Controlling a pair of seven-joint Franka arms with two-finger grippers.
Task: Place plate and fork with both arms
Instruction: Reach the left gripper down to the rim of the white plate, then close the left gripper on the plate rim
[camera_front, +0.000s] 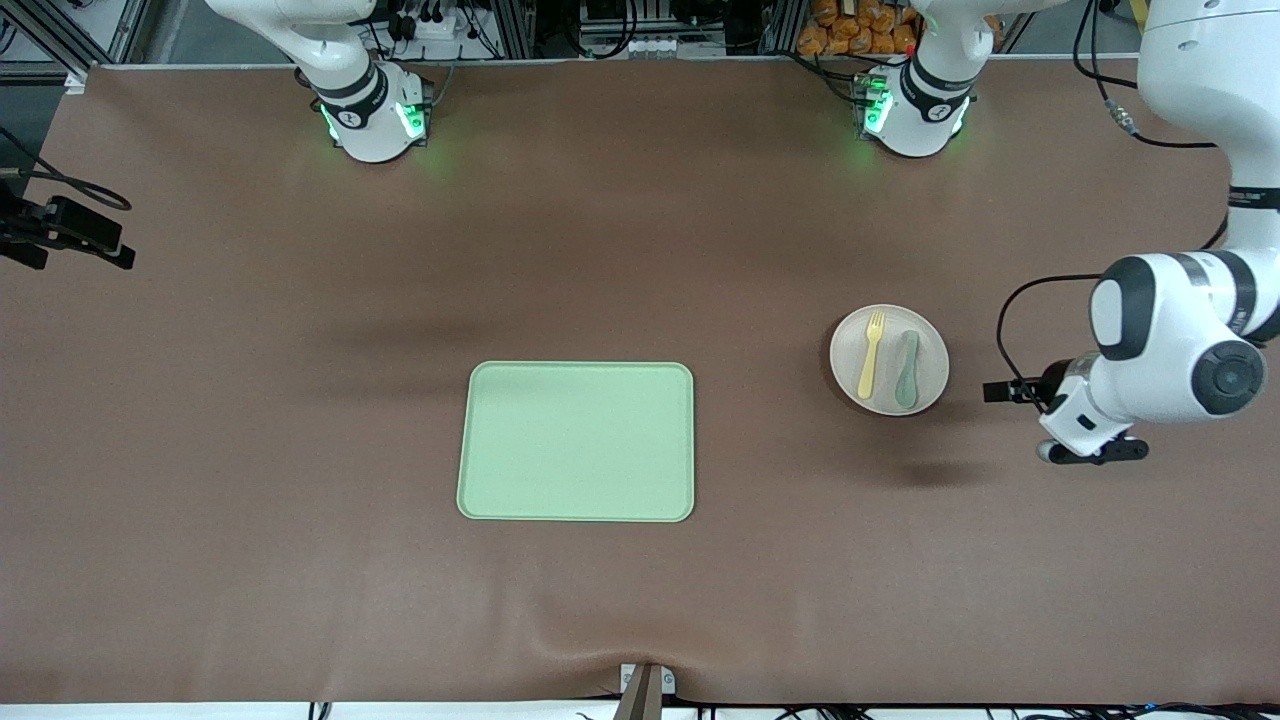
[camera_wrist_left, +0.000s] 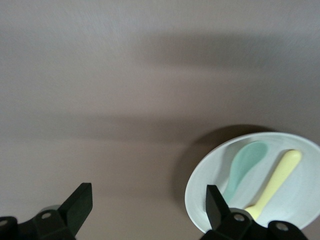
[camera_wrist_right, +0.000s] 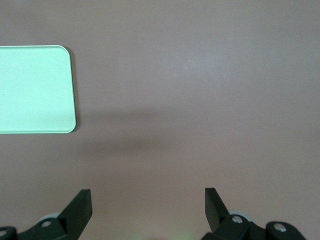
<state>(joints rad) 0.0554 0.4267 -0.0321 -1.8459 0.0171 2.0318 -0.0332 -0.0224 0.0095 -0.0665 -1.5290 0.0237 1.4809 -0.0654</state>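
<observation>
Left wrist view: plate (camera_wrist_left: 210, 172) rim, fork (camera_wrist_left: 277, 181) tines hidden.

Even, bright overhead light; soft arm shadows band the counter (camera_front: 200, 400). The left wrist view is blurred and washed grey.

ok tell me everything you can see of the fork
The fork is small, pale yellow and looks like plastic, with short tines and a rounded handle. It lies flat on the speckled off-white plate, tines toward the robots' bases, alongside a grey-green spoon without clearly touching it. Only the plate touches it; neither hand holds it.
</observation>
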